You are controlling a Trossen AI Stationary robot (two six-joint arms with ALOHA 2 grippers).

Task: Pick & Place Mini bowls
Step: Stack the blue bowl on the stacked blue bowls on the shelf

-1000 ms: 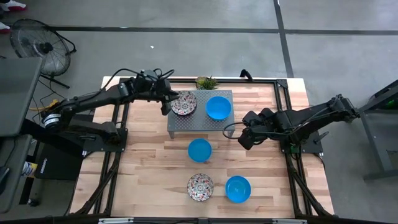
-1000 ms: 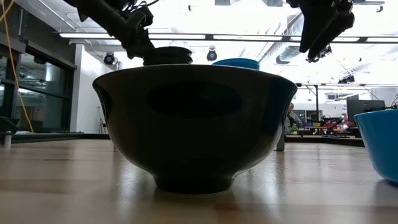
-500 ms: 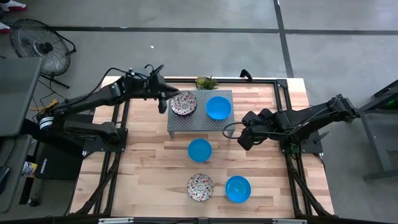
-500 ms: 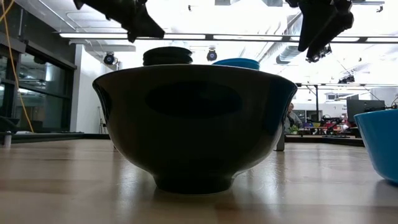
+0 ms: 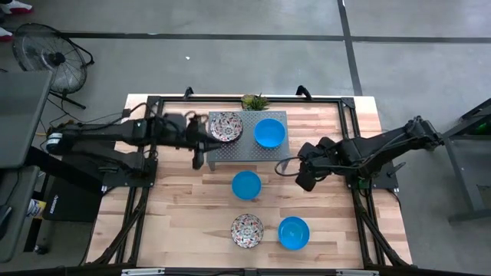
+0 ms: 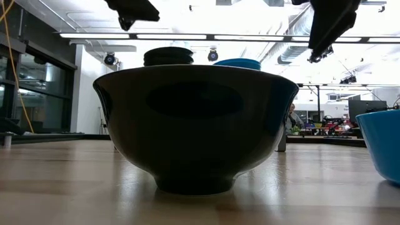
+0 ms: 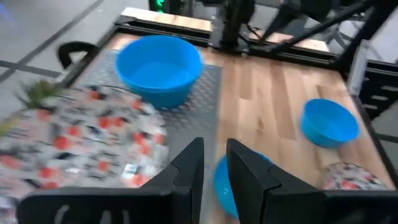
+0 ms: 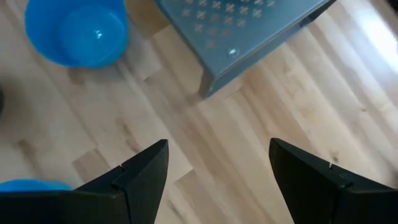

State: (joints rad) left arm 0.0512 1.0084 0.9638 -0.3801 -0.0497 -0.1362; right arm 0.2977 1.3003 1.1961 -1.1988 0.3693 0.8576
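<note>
A grey perforated stand (image 5: 247, 150) carries a stack of nested floral mini bowls (image 5: 225, 126) and a blue mini bowl (image 5: 269, 132). On the wood in front of it sit a blue bowl (image 5: 246, 184), a floral bowl (image 5: 247, 230) and another blue bowl (image 5: 293, 232). My left gripper (image 5: 201, 147) hangs off the stand's left near corner, beside the floral bowls (image 7: 81, 137), its fingers a narrow gap apart (image 7: 214, 167) and empty. My right gripper (image 5: 305, 174) hovers right of the stand, wide open (image 8: 217, 152) and empty.
A small green plant (image 5: 255, 100) stands behind the stand. Black frame rails (image 5: 354, 123) run along the table's sides. In the low view the near floral bowl (image 6: 194, 119) fills the foreground as a dark shape. Bare wood lies left of the table bowls.
My left gripper has drawn back from the left rim of the floral stack on the stand, rising and moving toward the near edge. The floral stack stays where it was on the stand.
</note>
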